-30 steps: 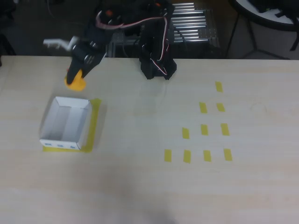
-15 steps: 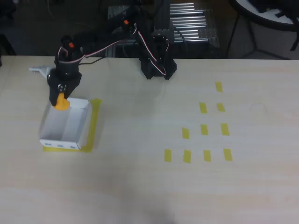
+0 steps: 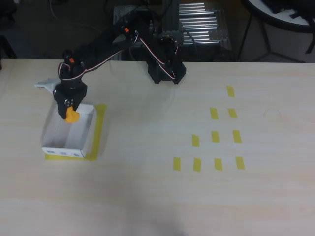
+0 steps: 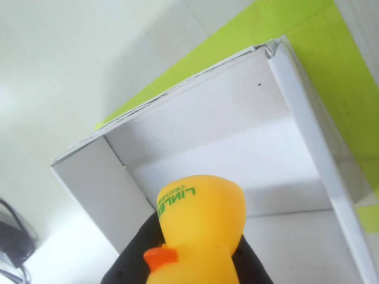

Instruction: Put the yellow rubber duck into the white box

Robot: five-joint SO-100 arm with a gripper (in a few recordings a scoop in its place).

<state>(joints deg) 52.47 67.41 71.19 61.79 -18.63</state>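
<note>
The yellow rubber duck hangs over the far end of the white box, held by my black gripper, which is shut on it. In the wrist view the duck fills the lower middle, with green lettering on its back and an orange beak, and black fingers clamp it from both sides. Below it lies the open white box, its floor bare. The box stands at the left of the table on a yellow tape frame.
The arm's black base stands at the table's far edge. Several short yellow tape strips mark the right half of the light wooden table. A metal rack and dark floor lie beyond the far edge.
The gripper swung left and down with the duck, from beyond the box's far wall to a spot over the box's far end, shifting slightly right in the last half second.
</note>
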